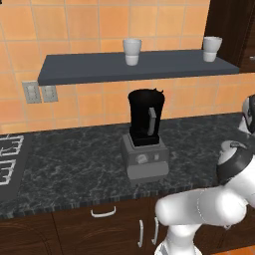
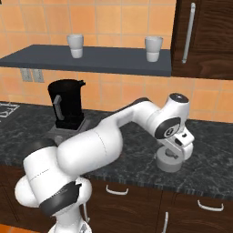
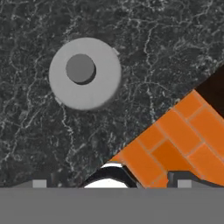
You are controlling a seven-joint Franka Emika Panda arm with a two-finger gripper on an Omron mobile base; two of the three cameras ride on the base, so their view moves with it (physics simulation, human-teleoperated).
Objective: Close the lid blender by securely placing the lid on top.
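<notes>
We are seeing the lid [image 2: 168,161] lying flat on the dark marbled worktop [image 2: 136,154], near its front edge and well to the right of the blender [image 2: 66,109]. The hand [image 2: 175,152] is hanging off to the near side of the lid, pointing down; from the right base camera it looks close to the lid, and we cannot tell how close. In the hand camera the lid [image 3: 85,73] is sitting upper left of centre, knob up, with orange floor tiles [image 3: 183,131] showing past the worktop edge at lower right. The fingertips [image 3: 39,183] are showing far apart at the bottom of that view, so the hand is reading as spread, with nothing pinched. The blender [image 1: 145,134] is standing upright toward the middle of the worktop, black jar on its grey base, handle facing the near side, mouth uncovered. Two white cups [image 1: 132,51] are sitting on the grey shelf [image 1: 74,69] above it. A stove [image 1: 10,159] is sitting at the far left of the worktop.
</notes>
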